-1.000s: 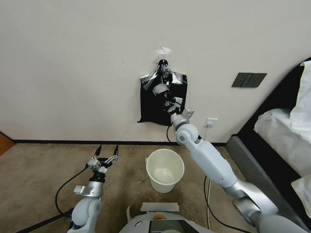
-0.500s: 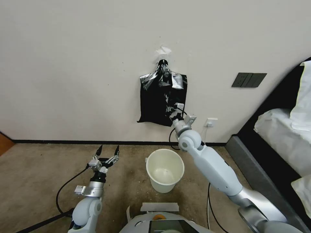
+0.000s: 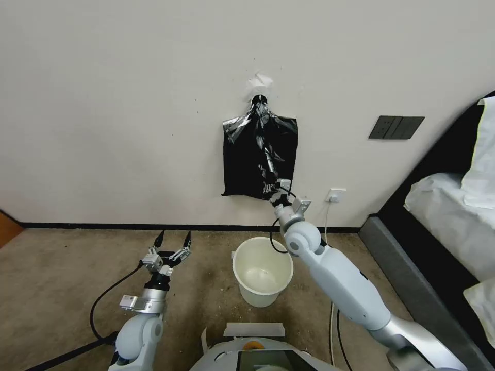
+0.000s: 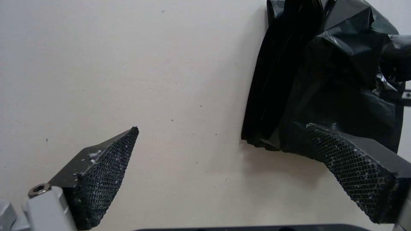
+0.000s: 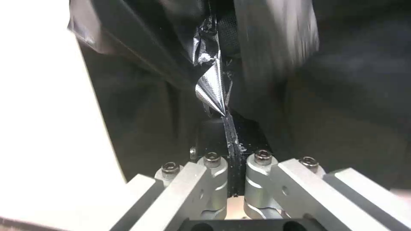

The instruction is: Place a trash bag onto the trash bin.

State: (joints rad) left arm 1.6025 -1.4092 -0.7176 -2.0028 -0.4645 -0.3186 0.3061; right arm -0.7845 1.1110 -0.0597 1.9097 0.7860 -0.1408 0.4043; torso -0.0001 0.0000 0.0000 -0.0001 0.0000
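Note:
A bundle of black bags hangs from a hook on the wall. At its lower right corner my right gripper is shut on a fold of the glossy trash bag, which runs taut from the hook down to the fingers. The right wrist view shows the crinkled bag fold pinched between the closed fingers. The cream trash bin stands on the carpet below, with nothing in it. My left gripper is open, low at the left and pointing at the wall. The left wrist view shows its fingers apart and the bundle beyond.
A bed with white pillows fills the right side. A wall socket and a dark switch panel lie right of the bags. Black cables trail on the carpet beside both arms.
My right gripper has slid down the bundle from its middle to its lower edge, stretching the pinched bag fold tight. The left arm has stayed put.

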